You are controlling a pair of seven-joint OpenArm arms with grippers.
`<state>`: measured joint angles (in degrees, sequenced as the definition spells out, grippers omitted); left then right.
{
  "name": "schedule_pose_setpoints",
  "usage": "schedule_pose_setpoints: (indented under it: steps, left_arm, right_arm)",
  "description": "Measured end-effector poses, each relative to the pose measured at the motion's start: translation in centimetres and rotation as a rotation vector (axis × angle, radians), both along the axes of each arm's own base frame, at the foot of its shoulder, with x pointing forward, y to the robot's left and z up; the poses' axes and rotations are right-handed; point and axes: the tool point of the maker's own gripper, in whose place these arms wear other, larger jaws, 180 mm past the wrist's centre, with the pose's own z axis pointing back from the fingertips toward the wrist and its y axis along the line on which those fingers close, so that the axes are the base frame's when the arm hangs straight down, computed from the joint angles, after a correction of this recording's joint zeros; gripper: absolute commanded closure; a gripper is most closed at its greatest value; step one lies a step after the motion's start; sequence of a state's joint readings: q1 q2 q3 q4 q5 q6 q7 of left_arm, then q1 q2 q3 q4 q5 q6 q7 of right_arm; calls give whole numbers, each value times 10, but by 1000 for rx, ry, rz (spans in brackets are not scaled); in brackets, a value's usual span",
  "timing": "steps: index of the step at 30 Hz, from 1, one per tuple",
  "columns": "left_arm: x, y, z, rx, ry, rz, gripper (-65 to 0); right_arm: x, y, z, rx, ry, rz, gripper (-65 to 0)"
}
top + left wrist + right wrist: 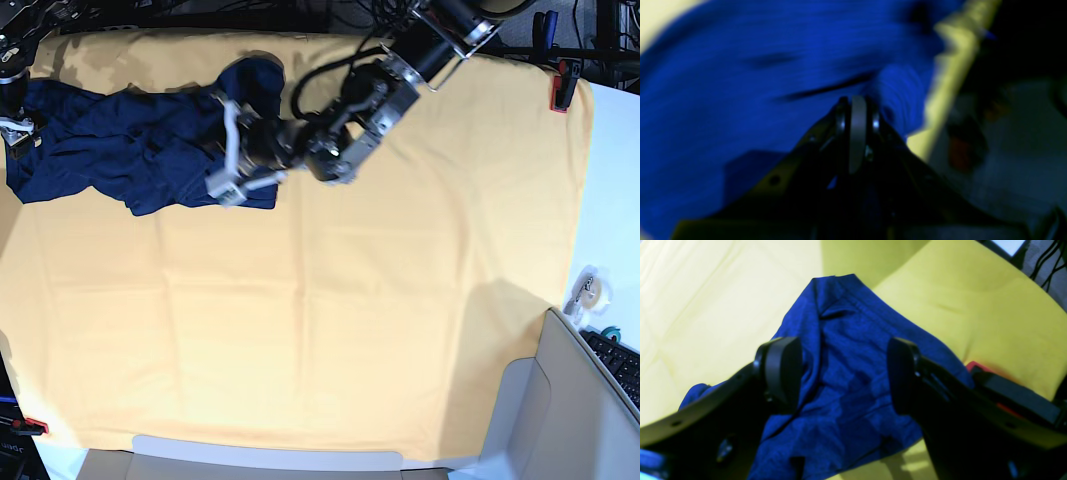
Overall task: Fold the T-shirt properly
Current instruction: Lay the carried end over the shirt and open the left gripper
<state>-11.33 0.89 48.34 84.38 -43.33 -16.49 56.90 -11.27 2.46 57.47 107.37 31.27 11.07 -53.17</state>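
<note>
The dark blue T-shirt point(130, 150) lies crumpled at the back left of the yellow-orange cloth point(350, 330). My right gripper point(228, 150) stands part open over the shirt's left end. In the right wrist view this gripper point(843, 373) hangs well above the T-shirt point(840, 313), with fabric showing between its black pads point(783, 373). My left gripper point(15, 130) is at the shirt's right end. In the blurred left wrist view it point(857, 100) is shut, with the T-shirt point(740, 100) bunched at its tip.
The cloth's edge point(953, 66) runs close beside my right gripper, with a dark drop beyond it. A red clamp point(558, 90) holds the cloth's back right corner. A tape roll point(585, 290), a keyboard point(615, 360) and a grey box point(530, 420) sit at the right.
</note>
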Motion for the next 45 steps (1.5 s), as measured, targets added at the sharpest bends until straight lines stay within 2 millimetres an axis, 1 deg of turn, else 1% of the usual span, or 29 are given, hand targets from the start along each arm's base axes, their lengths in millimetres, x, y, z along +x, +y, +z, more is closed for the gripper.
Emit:
schedule_pose_setpoints:
  steps: [3,5,7,9,11,12,14,17,19,21,24,29,32,34,37,38,40,42,45]
  left_arm:
    - [-29,-16,0,-13,28,-61,0]
    - [-41,-20,5,-13,15,-102,0]
    - [-42,-26,21,-44,-25,-120,0]
    - [-38,-32,41,-93,-64,-122,0]
    - [-35,-33,49,-111,-86,-122,0]
    - [-33,-32,49,-105,-83,-111,0]
    - [-20,-22,41,-74,-47,-31,0]
    - [7,10,22,28,-78,35,0]
    - [19,22,19,56,-101,57,0]
    - [26,27,15,91,-148,66,0]
    - [27,26,11,126,-193,59,0]
    - [45,42,0,244,-312,86,0]
    - [43,41,-4,280,-347,90,0]
    - [42,32,0,283,-378,79,0]
    - [51,25,9,296,-445,97,0]
    - [53,25,8,304,-451,98,0]
    - [54,28,0,343,-458,101,0]
    - [51,27,-9,359,-438,99,0]
    - [49,14,-11,331,-432,99,0]
  right_arm:
    - [1,0,1,-1,-3,0,-391]
    - [1,0,1,-1,-3,0,-391]
    - [1,0,1,-1,-3,0,-391]
    - [1,0,1,-1,-3,0,-391]
    - [1,-1,1,-2,-2,0,-391]
    - [1,0,1,-1,-2,0,-391]
    - [1,0,1,-1,-2,0,-391]
    - [0,-1,0,-1,-1,-3,-391]
    - [0,0,1,0,-3,-1,-391]
    - [1,-1,1,0,-3,-1,-391]
    - [-1,-2,0,-5,5,-5,-391]
    - [-1,-1,0,-3,3,-5,-391]
    - [-1,0,-2,1,6,-5,-391]
    - [-2,0,-2,2,7,-5,-391]
    - [-2,0,-3,2,9,-5,-391]
    - [-2,0,-3,1,9,-5,-391]
    - [-2,0,-3,1,10,-5,-391]
    - [-2,0,-3,2,10,-5,-391]
    - [-2,0,-3,2,10,-5,-391]
